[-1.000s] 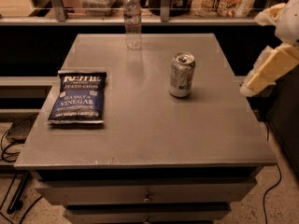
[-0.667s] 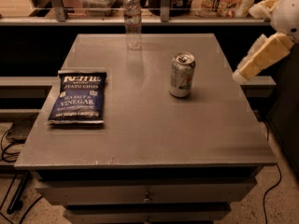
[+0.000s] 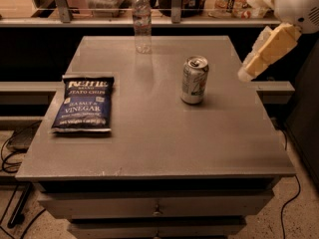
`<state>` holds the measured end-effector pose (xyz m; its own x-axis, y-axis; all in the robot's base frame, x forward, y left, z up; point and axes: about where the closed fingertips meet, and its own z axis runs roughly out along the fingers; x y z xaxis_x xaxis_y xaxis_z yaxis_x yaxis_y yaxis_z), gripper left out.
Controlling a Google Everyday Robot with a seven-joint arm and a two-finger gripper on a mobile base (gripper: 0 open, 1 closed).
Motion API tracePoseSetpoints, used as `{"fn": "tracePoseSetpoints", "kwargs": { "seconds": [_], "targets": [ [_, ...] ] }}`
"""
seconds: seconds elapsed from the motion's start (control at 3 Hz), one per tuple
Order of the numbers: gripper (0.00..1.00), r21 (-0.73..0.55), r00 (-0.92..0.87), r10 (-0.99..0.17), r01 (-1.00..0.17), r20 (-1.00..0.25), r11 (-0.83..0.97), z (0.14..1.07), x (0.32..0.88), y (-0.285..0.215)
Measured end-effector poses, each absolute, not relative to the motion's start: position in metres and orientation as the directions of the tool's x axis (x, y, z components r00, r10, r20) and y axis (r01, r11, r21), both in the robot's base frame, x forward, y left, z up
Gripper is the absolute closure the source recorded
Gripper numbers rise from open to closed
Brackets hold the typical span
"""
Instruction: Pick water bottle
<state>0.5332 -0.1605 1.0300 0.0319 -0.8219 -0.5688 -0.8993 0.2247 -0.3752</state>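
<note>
Camera view shows the bottle upright at the table's far edge, untouched. The end effector hovers beyond the right edge, well apart from the bottle; its jaws are open. Reach, grasp and lift are not yet done.

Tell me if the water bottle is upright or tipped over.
Upright: the water bottle stands on its base near the table's far edge, cap on top. The tool hangs beside the table's right edge, away from it.

A silver soda can stands upright on the table, right of centre — a blue chip bag lies flat near the left edge.
</note>
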Motion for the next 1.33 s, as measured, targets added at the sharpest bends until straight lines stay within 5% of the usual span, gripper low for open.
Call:
{"fn": "tracePoseSetpoints", "kwargs": {
  "seconds": [1.33],
  "targets": [
    [0.0, -0.289, -0.048, -0.651, -0.869, -0.757, 0.401, 1.032, 0.634, -0.087]
  ]
}}
